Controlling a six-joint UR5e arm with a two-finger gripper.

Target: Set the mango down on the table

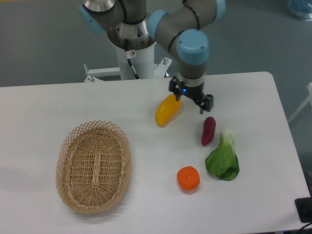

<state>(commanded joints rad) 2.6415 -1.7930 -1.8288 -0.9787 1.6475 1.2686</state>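
The mango (166,110), yellow with an orange upper end, lies tilted on the white table (58,102) near its middle back. My gripper (191,101) hangs just right of the mango's upper end, open, with nothing between its fingers. One finger stands close to the mango's tip; whether it touches cannot be told.
An oval wicker basket (93,166) sits at the front left. A purple-red sweet potato (208,130) lies just below the gripper. A leafy green vegetable (224,159) and a round orange (188,178) lie at the front right. The arm's base (131,58) stands behind the table.
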